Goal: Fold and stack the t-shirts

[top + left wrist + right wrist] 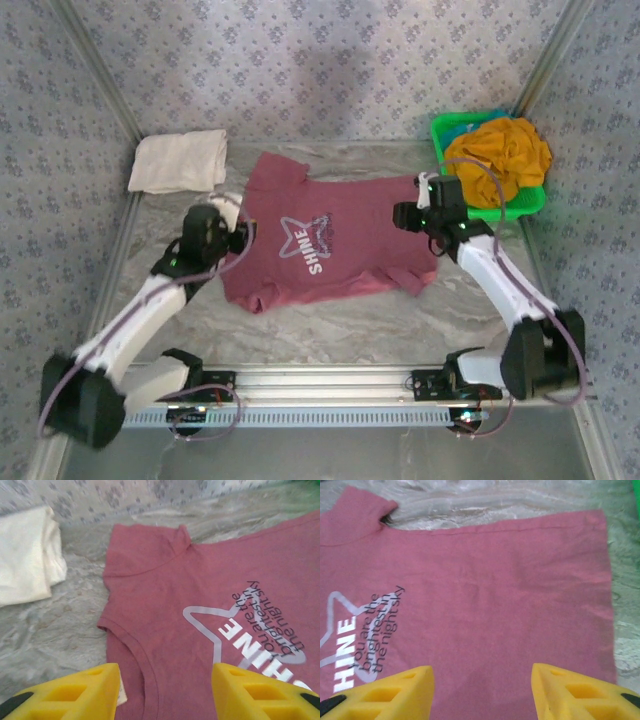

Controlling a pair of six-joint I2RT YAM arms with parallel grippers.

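Note:
A maroon t-shirt (325, 240) with a white star and "SHINE" print lies spread flat on the table's middle. My left gripper (240, 232) hovers over its collar edge (145, 665), yellow fingers (85, 692) apart with nothing between them. At the shirt's hem side my right gripper (405, 215) is open above the flat maroon cloth (485, 630). A folded cream-white t-shirt (180, 160) rests at the back left, also at the left wrist view's left edge (25, 562). A mustard-orange t-shirt (500, 150) is bunched in the green basket (530, 203).
The green basket stands at the back right corner, close behind my right arm. Patterned walls enclose the table on three sides. A metal rail (330, 385) runs along the near edge between the arm bases.

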